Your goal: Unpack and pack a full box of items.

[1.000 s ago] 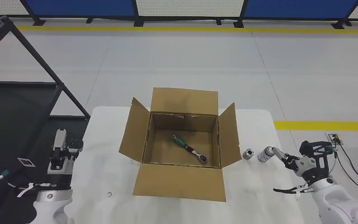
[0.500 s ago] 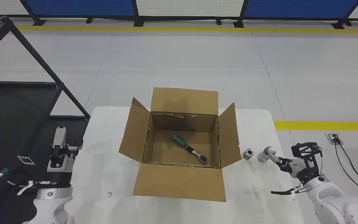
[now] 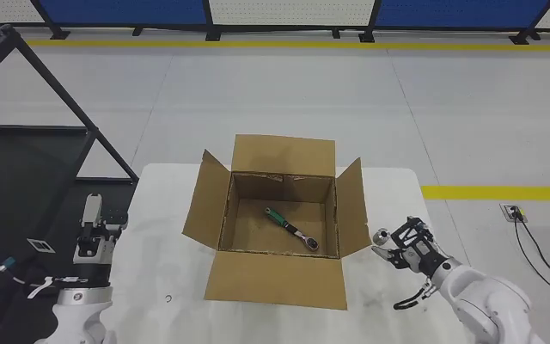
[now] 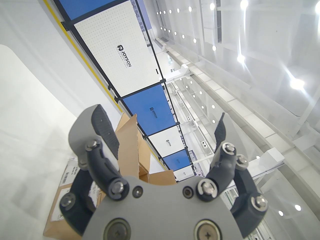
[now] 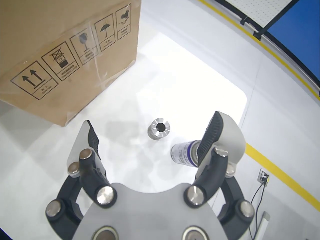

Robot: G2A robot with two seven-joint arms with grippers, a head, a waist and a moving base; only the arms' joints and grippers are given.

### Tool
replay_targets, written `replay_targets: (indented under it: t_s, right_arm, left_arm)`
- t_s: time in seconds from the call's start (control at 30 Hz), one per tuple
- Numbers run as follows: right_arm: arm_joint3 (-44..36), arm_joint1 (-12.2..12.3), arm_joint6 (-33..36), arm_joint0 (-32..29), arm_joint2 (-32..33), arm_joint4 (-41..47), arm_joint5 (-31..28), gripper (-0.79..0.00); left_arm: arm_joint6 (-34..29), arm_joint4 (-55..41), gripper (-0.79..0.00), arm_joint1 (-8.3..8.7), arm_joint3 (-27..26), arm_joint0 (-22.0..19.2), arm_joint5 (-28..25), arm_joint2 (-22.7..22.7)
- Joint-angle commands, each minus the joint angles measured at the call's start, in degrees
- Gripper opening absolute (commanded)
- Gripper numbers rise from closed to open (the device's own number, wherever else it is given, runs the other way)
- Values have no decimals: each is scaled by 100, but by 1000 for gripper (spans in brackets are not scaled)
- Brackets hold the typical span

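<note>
Evidently a pick is in hand: the right gripper hangs with fingers spread wide, a steel socket upright between them. Next it must drop and close without knocking the small bottle by one finger. Beyond the other finger stands the cardboard box, ratchet wrench inside. The left gripper gapes empty.

One box stands on one table. In the box lies one wrench. Right of the box are one metal sleeve and one can. Left of the box lies one small ring. There are two grippers, the left gripper and the right gripper.
</note>
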Motion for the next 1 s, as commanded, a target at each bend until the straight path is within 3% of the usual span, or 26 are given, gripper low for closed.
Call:
replay_targets:
  t_s: [0.0, 0.43, 0.73, 0.97]
  right_arm:
    - [84, -2, 140, 132, -77, -106, 112, 0]
    - [96, -7, 97, 147, -214, -213, 145, 0]
    - [793, -1, 275, 951, -678, -426, -290, 0]
    - [1513, -17, 617, 1512, -974, -486, -312, 0]
  left_arm:
    - [12, -8, 0, 0, 3, 6, -4, -2]
    - [132, 17, 0, -5, 6, 27, 6, -24]
    - [132, 17, 0, -5, 6, 27, 6, -24]
    - [132, 17, 0, -5, 6, 27, 6, -24]
